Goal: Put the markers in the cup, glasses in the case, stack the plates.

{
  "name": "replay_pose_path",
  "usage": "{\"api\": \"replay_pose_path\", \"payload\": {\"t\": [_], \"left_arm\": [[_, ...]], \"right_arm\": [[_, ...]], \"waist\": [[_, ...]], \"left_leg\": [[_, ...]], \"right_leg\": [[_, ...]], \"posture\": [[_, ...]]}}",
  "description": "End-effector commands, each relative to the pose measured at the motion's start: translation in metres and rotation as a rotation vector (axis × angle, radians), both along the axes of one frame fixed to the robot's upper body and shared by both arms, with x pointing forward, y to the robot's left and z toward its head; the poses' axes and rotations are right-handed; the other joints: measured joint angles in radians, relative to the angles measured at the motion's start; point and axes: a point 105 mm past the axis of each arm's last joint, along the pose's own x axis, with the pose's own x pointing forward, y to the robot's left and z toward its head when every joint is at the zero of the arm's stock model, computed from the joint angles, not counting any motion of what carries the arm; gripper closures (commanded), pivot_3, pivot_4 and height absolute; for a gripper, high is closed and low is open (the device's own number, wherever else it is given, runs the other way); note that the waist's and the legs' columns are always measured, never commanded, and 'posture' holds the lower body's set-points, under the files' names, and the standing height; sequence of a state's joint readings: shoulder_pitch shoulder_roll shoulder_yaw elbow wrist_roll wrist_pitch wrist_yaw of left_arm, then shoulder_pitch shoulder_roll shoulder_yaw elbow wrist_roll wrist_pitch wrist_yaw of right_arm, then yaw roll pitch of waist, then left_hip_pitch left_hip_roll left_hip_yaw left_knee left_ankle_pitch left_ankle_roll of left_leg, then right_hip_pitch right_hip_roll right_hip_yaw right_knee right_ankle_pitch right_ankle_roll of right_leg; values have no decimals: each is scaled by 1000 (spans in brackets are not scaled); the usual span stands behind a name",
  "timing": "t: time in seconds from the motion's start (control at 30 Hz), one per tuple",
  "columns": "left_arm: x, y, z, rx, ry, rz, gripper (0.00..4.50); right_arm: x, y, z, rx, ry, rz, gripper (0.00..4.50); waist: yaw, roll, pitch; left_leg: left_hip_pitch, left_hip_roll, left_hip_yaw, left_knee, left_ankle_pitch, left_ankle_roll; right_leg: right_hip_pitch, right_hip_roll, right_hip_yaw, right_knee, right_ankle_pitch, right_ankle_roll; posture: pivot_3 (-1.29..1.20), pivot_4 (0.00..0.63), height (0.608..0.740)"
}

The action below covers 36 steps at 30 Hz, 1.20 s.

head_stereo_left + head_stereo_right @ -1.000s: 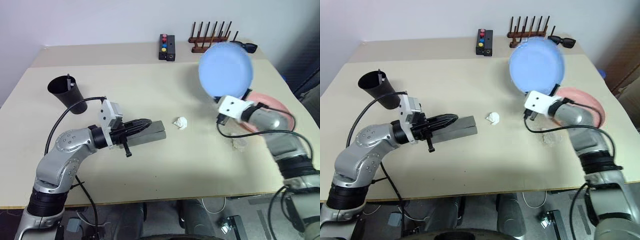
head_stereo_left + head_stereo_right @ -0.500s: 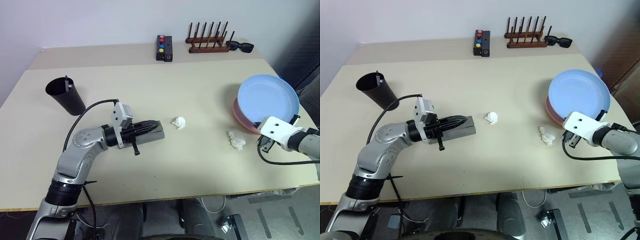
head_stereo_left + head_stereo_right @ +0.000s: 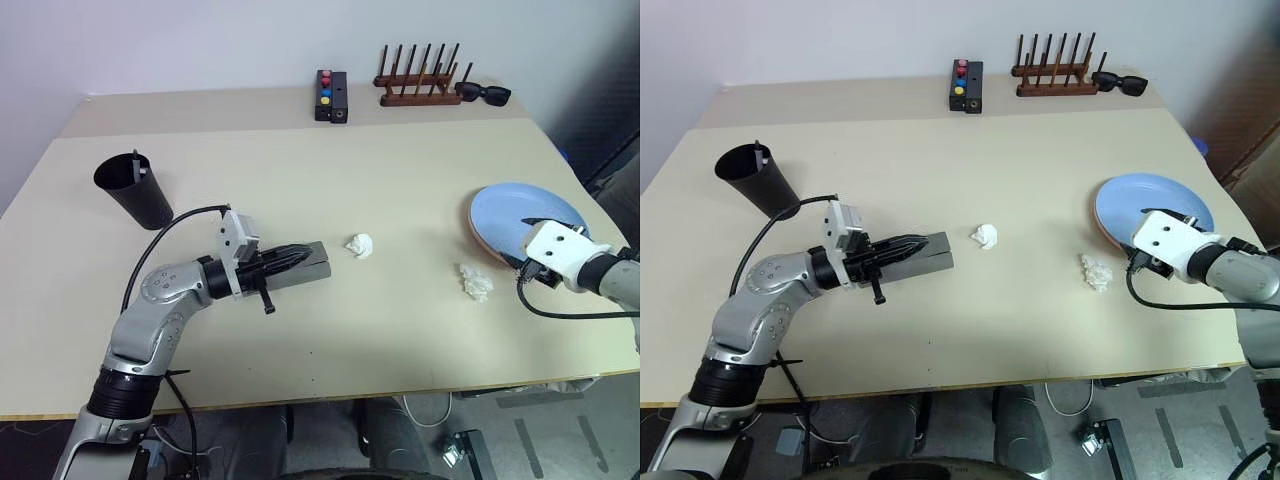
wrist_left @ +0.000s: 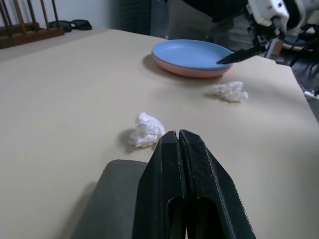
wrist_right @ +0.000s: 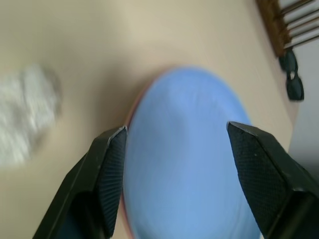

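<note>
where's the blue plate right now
The blue plate lies flat on top of the pink plate at the table's right side, just ahead of the open right gripper, with a crumpled tissue nearby on the table.

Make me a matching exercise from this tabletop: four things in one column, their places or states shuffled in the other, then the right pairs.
Things:
1. blue plate
2. grey case
3. black cup
4. sunglasses

Places or states:
A. lies shut under the left hand
B. beside the wooden rack at the far edge
C. rests on the pink plate
D. stands at the table's left side with a marker in it

Pairs: 1-C, 2-A, 3-D, 4-B
</note>
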State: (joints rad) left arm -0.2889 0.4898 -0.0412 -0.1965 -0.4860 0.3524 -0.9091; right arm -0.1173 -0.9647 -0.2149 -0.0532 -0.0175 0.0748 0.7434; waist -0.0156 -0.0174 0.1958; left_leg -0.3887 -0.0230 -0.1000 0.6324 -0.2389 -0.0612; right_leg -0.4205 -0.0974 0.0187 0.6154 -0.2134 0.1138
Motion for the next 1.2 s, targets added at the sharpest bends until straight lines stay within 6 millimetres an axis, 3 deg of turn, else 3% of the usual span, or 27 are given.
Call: {"api": "replay_pose_path", "payload": {"t": [0.03,0.07,0.2,0.33,0.5,0.7,0.83,1.03,1.1,1.2], "left_arm": [[9,17,13,6,-69,76,4500],[10,20,13,9,-71,90,4500],[9,30,12,22,-75,124,4500],[6,32,13,20,-79,137,4500],[2,33,13,19,-82,151,4500],[1,33,15,14,-85,162,4500],[0,32,15,13,-85,165,4500],[1,29,15,12,-84,161,4500],[2,29,15,12,-83,160,4500],[2,29,15,12,-82,159,4500]], "right_arm": [[-1,52,16,207,-21,169,1138],[-2,64,14,252,0,206,1138],[6,116,-4,391,72,314,74],[24,144,-16,463,81,320,74],[48,157,-31,592,118,240,74],[50,168,-57,628,220,219,74],[51,168,-60,640,229,207,1327],[48,168,-54,649,224,229,4397],[47,166,-49,643,205,235,4460],[51,147,-21,642,103,199,4460]], "waist": [[-3,0,0],[-4,0,0],[-1,0,0],[1,-1,0],[2,-1,0],[-1,-1,0],[-2,0,0],[-2,0,0],[-2,0,0],[-2,0,0]], "left_leg": [[0,0,0,0,0,0],[0,1,0,0,0,0],[0,1,0,0,0,0],[0,1,-1,0,0,0],[0,1,-1,0,0,0],[-1,1,-1,0,0,0],[0,1,-1,-1,0,0],[0,1,-1,-1,0,0],[0,1,-1,-1,0,0],[-1,1,-1,-1,0,0]], "right_leg": [[0,0,0,0,0,0],[0,1,0,0,0,0],[0,1,0,0,0,0],[0,1,0,0,0,0],[-1,1,0,0,1,0],[-1,1,0,0,1,0],[-1,1,0,0,1,0],[-1,1,0,0,1,1],[-1,1,0,0,1,1],[-1,1,0,0,1,1]], "posture": [[0,150,734],[0,150,734],[0,150,734],[0,150,734],[0,150,734],[0,150,734],[0,150,734],[0,150,734],[0,150,734],[0,150,734]]}}
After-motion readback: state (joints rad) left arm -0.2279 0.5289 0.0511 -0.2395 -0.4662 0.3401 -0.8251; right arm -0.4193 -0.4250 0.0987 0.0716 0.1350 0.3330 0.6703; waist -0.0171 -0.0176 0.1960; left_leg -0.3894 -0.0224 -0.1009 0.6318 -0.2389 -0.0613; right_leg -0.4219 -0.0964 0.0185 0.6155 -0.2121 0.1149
